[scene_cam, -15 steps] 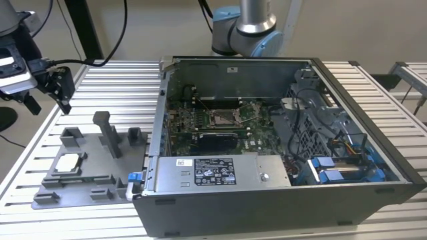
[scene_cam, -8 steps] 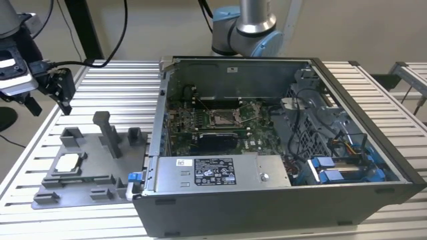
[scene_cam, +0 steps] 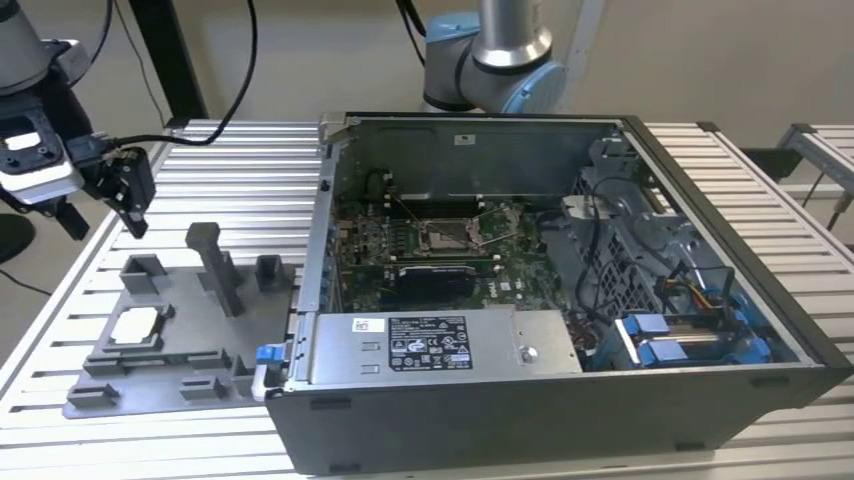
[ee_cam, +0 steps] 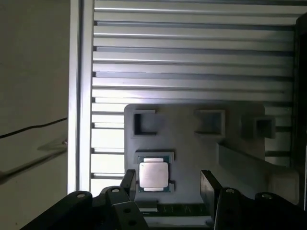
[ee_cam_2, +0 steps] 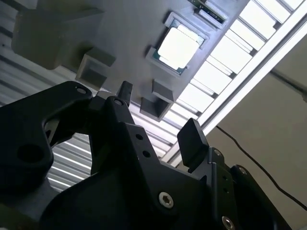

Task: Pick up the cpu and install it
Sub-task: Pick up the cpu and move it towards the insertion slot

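Currently end effector (ee_cam: 168,184) is hanging wide open above the grey tray (ee_cam: 192,153) on the counter (scene_cam: 747,170). cpu (ee_cam: 153,174) is sitting flat in a tray pocket, nothing touching it. Beyond, the open computer case (scene_cam: 534,420) is holding the power supply (scene_cam: 507,340) at its near wall, motherboard socket (scene_cam: 447,237) lying behind it.

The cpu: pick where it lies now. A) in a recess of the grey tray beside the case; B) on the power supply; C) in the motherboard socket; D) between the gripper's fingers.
A: the cpu lies in a recess of the grey tray, outside the computer case, and the open gripper holds nothing.
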Available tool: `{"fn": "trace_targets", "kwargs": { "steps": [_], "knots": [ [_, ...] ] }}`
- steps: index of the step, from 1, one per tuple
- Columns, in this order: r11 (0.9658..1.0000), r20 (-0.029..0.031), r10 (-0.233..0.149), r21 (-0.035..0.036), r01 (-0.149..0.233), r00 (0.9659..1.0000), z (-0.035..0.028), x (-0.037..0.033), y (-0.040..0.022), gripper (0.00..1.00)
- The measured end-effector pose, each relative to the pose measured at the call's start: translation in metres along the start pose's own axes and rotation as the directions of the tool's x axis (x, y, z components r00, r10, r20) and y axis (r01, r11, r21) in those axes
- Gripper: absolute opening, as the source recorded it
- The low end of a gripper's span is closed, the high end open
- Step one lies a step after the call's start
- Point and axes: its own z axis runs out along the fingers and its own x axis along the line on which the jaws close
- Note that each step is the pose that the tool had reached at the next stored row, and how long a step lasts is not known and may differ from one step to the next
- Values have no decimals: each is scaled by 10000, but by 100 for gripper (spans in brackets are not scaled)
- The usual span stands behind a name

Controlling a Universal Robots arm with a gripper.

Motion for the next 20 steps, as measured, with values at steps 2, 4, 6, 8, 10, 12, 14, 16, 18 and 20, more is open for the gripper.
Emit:
{"fn": "trace_targets", "kwargs": {
  "steps": [2,4,6,8,10,12,14,16,18,20],
  "knots": [
    [10000,0,-1,0,1,10000,37,1,-2,100],
    [10000,-1,-1,1,1,10000,73,2,-4,100],
    [10000,0,-4,0,4,10000,110,4,-9,100],
    [10000,-1,-5,0,5,10000,146,7,-16,100],
    [10000,-2,-8,0,8,10000,179,11,-28,100],
    [10000,-3,-9,-1,9,10000,213,18,-49,100],
    [10000,-1,-9,-4,9,10000,243,25,-72,100],
    [10000,-1,-9,-3,9,10000,272,33,-100,100],
    [10000,-2,-9,-4,9,10000,302,39,-126,100],
    [10000,-1,-10,-5,10,10000,333,43,-149,100]
  ]
}}
